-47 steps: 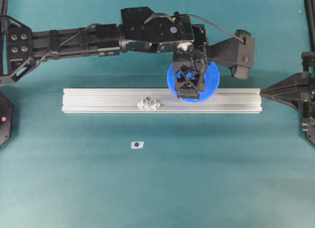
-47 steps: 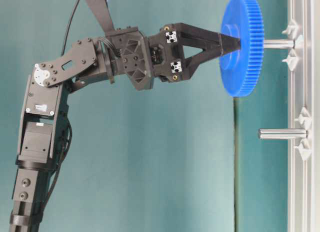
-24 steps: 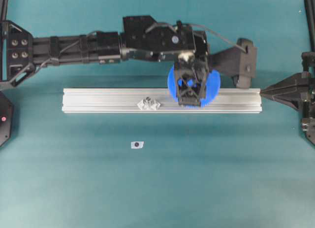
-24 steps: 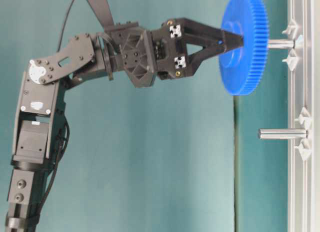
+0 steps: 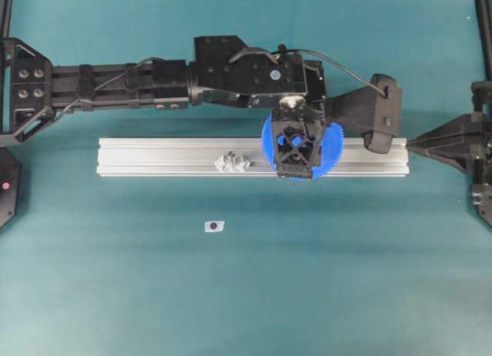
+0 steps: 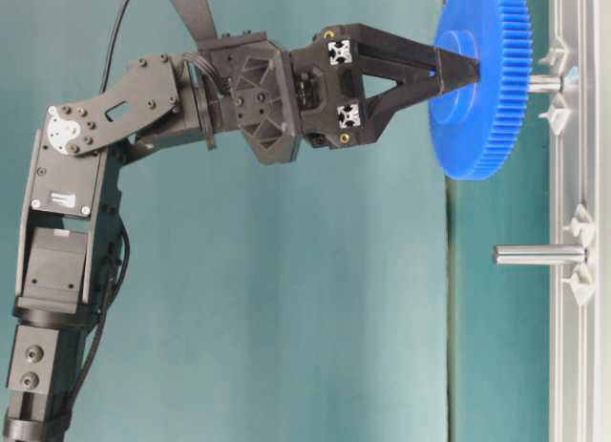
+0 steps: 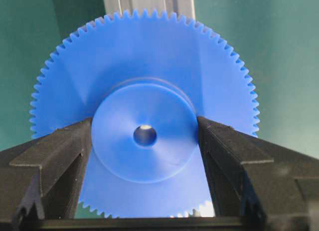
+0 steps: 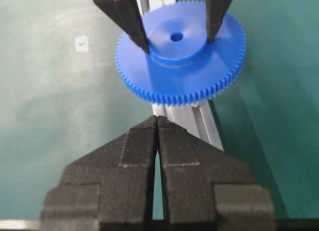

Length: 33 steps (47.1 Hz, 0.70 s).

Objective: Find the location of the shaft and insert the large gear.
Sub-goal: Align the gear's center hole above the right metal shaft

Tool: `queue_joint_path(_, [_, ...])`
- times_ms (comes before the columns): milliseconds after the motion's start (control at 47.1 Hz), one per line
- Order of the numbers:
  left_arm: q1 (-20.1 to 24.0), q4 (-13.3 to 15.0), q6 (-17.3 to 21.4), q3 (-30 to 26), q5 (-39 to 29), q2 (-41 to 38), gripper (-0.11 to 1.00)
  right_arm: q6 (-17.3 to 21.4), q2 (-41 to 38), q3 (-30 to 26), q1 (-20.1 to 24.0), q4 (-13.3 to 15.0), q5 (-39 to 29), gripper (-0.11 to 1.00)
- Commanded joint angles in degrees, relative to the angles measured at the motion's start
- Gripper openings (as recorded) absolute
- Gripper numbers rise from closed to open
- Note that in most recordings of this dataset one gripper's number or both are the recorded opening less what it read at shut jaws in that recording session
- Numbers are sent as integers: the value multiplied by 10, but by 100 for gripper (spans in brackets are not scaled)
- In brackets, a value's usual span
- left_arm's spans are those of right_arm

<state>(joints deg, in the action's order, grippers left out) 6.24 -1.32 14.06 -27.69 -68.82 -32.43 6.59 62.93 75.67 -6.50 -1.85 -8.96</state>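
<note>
The large gear [image 5: 330,144] is bright blue and hangs slightly tilted over the aluminium rail [image 5: 154,156]. My left gripper [image 5: 296,152] is shut on its raised hub, one finger on each side, as the left wrist view shows [image 7: 144,136]. From table level the gear [image 6: 482,79] sits on the shaft [image 6: 544,82], with a short pale stretch showing between gear and rail. A pale tip shows inside the centre hole [image 7: 145,127]. My right gripper [image 8: 157,120] is shut and empty, off the rail's right end [image 5: 411,146], looking at the gear [image 8: 182,61].
A second, dark-topped peg [image 5: 231,161] with clear mounts stands on the rail left of the gear, also seen from table level [image 6: 539,255]. A small white tag with a dark dot [image 5: 214,226] lies on the teal mat in front of the rail.
My left gripper has carried the gear down along the shaft toward the rail, leaving less of the shaft showing. The right arm has not moved.
</note>
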Motion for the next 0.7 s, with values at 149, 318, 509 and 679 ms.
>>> queue_joint_path(149, [30, -2, 0, 5, 0, 16, 71, 6, 0, -5, -1, 0, 4, 1])
queue_joint_path(318, [37, -2, 11, 4, 1, 15, 71, 6, 1, -4, -1, 0, 2, 1])
queue_joint_path(509, [36, -2, 16, 3, 2, 13, 71, 6, 2, -4, -2, 0, 2, 1])
queue_joint_path(679, [36, -2, 16, 1, 0, 17, 71, 6, 3, -4, -1, 0, 3, 1])
